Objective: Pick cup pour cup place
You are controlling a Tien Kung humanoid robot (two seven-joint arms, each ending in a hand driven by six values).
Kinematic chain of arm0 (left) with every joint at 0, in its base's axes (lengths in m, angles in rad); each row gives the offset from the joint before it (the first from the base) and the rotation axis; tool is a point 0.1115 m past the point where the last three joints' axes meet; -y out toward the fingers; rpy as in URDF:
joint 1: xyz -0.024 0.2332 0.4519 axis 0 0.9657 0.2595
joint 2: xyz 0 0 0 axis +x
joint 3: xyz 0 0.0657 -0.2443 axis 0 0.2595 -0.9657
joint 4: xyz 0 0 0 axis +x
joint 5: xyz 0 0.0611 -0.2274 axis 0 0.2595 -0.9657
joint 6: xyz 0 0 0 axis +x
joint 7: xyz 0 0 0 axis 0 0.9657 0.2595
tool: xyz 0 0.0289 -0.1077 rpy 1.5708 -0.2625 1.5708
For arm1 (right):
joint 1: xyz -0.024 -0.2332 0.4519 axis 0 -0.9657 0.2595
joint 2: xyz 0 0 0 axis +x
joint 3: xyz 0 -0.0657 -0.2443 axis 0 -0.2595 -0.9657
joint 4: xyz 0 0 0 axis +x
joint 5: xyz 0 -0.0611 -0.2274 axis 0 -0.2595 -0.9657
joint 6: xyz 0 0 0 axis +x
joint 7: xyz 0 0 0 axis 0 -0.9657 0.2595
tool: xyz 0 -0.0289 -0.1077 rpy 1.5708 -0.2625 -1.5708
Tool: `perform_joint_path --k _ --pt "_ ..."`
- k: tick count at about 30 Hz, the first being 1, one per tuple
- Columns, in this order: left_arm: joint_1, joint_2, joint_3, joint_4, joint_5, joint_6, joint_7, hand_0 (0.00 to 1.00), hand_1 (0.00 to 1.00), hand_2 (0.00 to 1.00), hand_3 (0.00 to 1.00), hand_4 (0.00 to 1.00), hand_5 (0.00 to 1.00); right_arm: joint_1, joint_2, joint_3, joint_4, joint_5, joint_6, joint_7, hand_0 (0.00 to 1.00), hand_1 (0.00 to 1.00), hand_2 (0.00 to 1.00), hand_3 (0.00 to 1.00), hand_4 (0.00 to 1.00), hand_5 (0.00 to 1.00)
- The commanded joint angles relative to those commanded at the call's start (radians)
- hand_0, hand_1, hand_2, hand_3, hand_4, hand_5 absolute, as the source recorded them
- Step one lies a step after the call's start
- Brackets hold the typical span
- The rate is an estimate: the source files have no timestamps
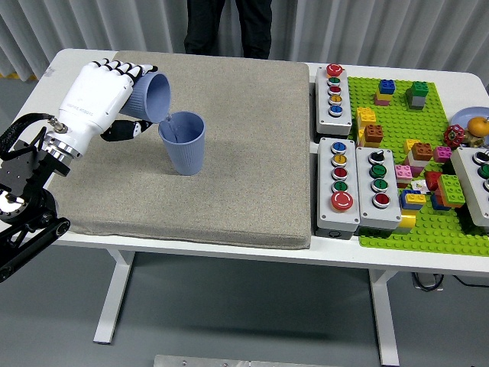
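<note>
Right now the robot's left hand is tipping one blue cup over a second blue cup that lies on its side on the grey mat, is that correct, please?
Not quite: the second blue cup stands upright on the grey mat, not on its side. The head view shows its open mouth facing up, with the left hand tipping the other blue cup over its rim.

Setting: a robotics test lab. Indicators: a white height-adjustable table (229,248) on a grey floor, backed by a grey pleated curtain (92,27); a grey fabric mat (229,183) covering the tabletop's left and centre; grey push-button control boxes (340,183) beside it; a green building-brick baseplate (428,229) with loose coloured bricks along the tabletop's right edge; a person (227,27) standing at the far edge
</note>
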Motion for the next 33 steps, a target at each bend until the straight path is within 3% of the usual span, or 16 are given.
perform_joint_path --k 9,33 --pt "0.01 0.021 0.005 -0.009 0.017 0.001 0.009 0.559 0.598 0.648 0.606 0.687 0.086 -0.002 -0.001 -0.002 0.0 0.001 -0.004 0.004 0.712 0.654 0.627 0.589 0.002 0.107" --pt "0.002 0.018 0.015 -0.018 0.012 0.004 0.005 0.558 0.594 0.644 0.603 0.686 0.092 0.0 -0.001 -0.005 0.0 0.008 -0.007 0.004 0.712 0.654 0.627 0.589 0.002 0.102"
